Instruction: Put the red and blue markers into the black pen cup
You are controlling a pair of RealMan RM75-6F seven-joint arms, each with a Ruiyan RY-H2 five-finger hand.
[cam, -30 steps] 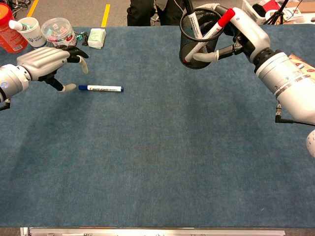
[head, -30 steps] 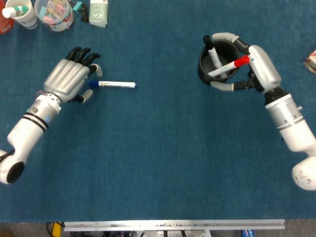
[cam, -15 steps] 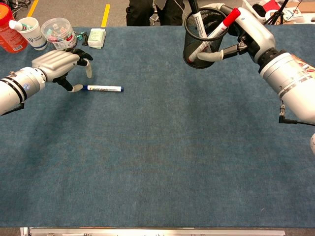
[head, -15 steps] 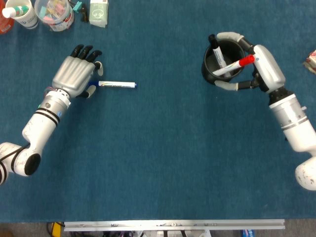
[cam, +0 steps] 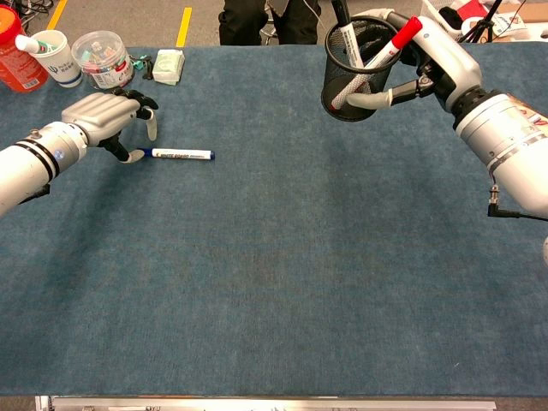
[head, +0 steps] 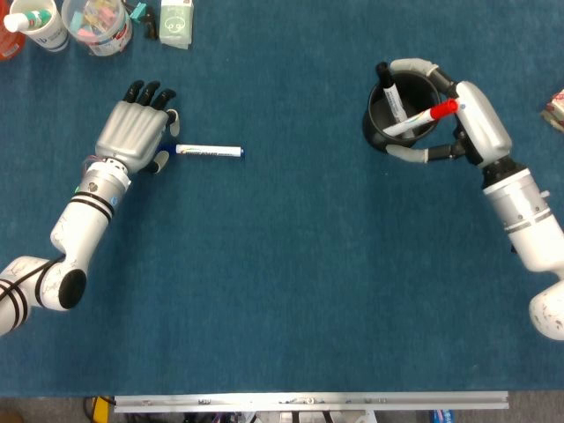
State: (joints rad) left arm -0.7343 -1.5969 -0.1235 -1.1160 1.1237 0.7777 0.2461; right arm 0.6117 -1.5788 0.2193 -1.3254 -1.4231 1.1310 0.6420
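Observation:
The blue marker [head: 209, 152] [cam: 178, 155] lies flat on the blue table, cap end to the left. My left hand [head: 134, 134] [cam: 103, 116] hovers over that cap end with its fingers apart and curved down, thumb beside the cap, holding nothing that I can see. My right hand [head: 476, 123] [cam: 441, 56] grips the black mesh pen cup [head: 377, 132] [cam: 342, 81] with fingers on both sides. The red marker [head: 423, 117] [cam: 392, 43] leans inside the cup, red cap up against the hand. A black-capped marker [head: 392, 97] [cam: 347, 38] stands in the cup too.
At the back left stand a white cup [head: 40, 25], a clear tub of small items [head: 99, 25], a green-and-white packet [head: 176, 22] and an orange bottle [cam: 19, 56]. Something small pokes in at the right edge [head: 555, 107]. A metal rail [head: 308, 402] runs along the table's front.
My left hand has slid right and forward until it covers the blue marker's cap end. My right hand has carried the cup slightly to the right. The blue marker has not moved.

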